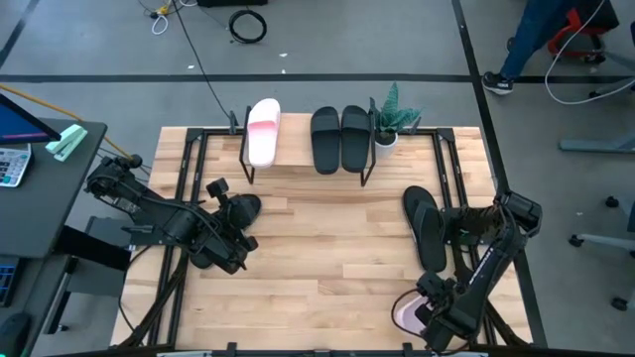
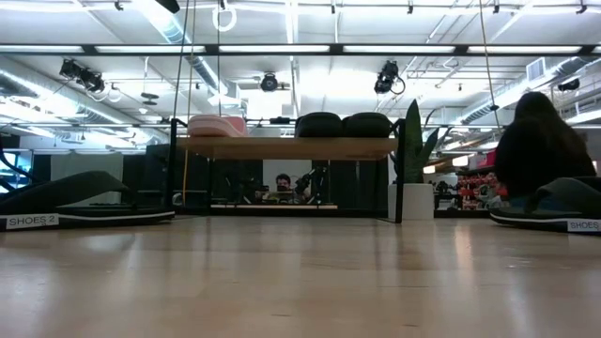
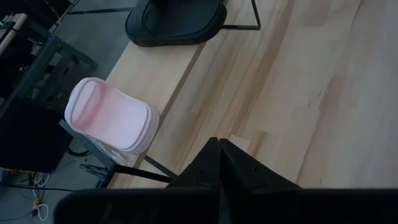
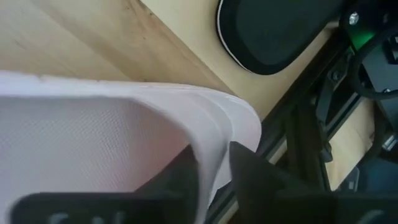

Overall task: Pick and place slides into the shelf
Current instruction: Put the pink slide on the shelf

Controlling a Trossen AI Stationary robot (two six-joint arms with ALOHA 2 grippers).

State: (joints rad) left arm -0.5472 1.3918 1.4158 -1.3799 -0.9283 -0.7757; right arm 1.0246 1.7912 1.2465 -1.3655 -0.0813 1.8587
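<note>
The shelf (image 1: 298, 159) stands at the table's far edge. On its plank top lie one pale pink slide (image 1: 263, 131) and two black slides (image 1: 339, 139), also in the low view: the pink slide (image 2: 218, 125) and the black slides (image 2: 343, 124). A black slide (image 1: 425, 228) lies flat on the table's right side. Another black slide (image 1: 246, 207) lies at the left, partly under my left gripper (image 1: 230, 220), which is shut (image 3: 218, 148) and holds nothing. My right gripper (image 1: 422, 309) is at the near right corner, shut on a second pale pink slide (image 1: 405, 313). My right gripper pinches the pale pink slide by a thin raised edge (image 4: 211, 155) that stands between its two fingers (image 4: 252, 168). The slide's broad textured face (image 4: 93, 137) spreads out beside the fingers. Whether the slide is lifted off the table I cannot tell.
A small potted plant (image 1: 390, 121) stands at the shelf's right end. Bare wood lies in the table's middle (image 1: 327, 248). A desk with a keyboard (image 1: 15, 164) is left of the table. A person (image 2: 543, 141) shows beyond the far right.
</note>
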